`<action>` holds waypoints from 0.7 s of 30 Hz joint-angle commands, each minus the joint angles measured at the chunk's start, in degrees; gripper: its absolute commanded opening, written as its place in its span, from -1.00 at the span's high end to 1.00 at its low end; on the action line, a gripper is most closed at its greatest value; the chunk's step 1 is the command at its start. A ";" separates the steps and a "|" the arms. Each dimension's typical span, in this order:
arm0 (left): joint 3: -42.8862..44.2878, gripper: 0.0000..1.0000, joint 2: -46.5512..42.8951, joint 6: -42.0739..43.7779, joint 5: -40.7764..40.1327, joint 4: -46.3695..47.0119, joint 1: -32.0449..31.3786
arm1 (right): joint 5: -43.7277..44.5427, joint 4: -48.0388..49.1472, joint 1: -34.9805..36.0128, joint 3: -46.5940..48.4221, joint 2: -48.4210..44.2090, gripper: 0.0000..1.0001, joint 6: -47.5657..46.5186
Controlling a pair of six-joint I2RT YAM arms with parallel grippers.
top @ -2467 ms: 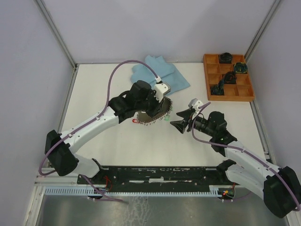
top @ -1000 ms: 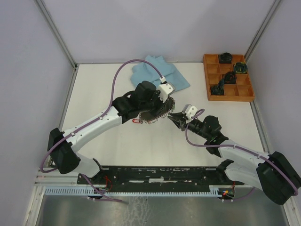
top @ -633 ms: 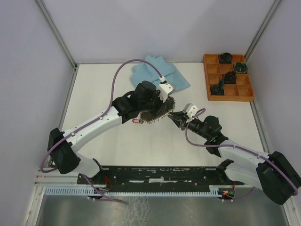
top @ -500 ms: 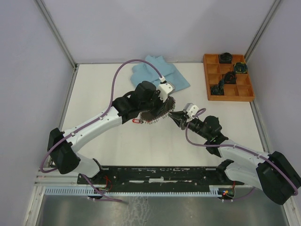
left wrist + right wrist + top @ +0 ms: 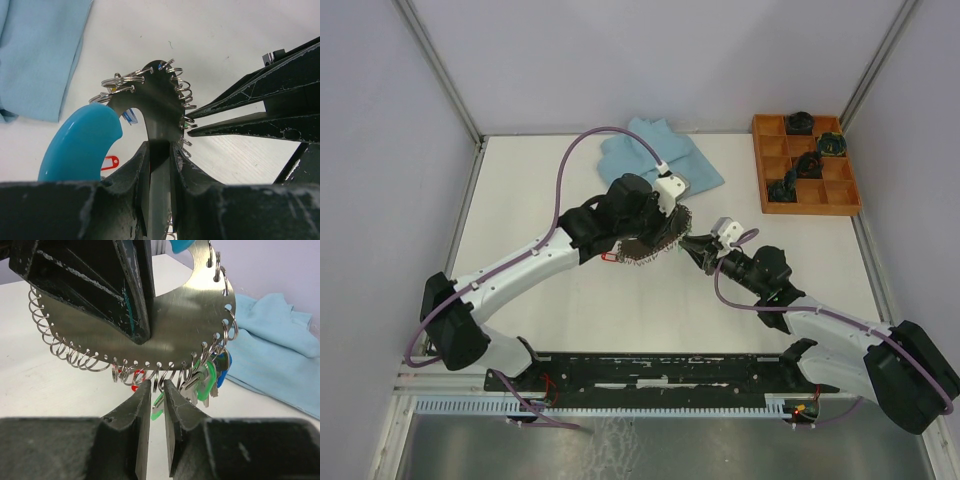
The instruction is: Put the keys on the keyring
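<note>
1. Shows the keyring (image 5: 170,325) as a flat grey metal crescent, edged all round with small wire loops and ending in a light-blue segment. Stands it on edge above the middle of the table (image 5: 540,180), clear of the surface.
2. Carries a bunch of keys (image 5: 205,377) on loops near one end of the crescent, with green and blue tags among them.
3. Clamps the plate with the left gripper (image 5: 160,147), reaching in from the left. Presses one finger flat against each face, parted only by the thin metal.
4. Meets the looped edge with the right gripper (image 5: 156,384), reaching in from the right. Leaves only a narrow slit between the fingers, not yet closed on a green-tagged key (image 5: 158,411) right at one loop.
5. Puts a red-tagged key (image 5: 611,257) just left of the keyring, under the left gripper. Gives no way to tell whether it hangs from a loop or lies on the table.
6. Lays a folded light-blue cloth (image 5: 660,160) on the far side of the keyring, near the back edge.
7. Sets an orange compartment tray (image 5: 769,146) at the far right, well apart from both grippers, with dark objects in four of its compartments.
</note>
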 commanded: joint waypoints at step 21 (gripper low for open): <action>0.11 0.95 -3.24 -4.64 -2.17 6.12 -0.29 | 1.04 6.37 0.79 0.08 0.17 0.54 0.25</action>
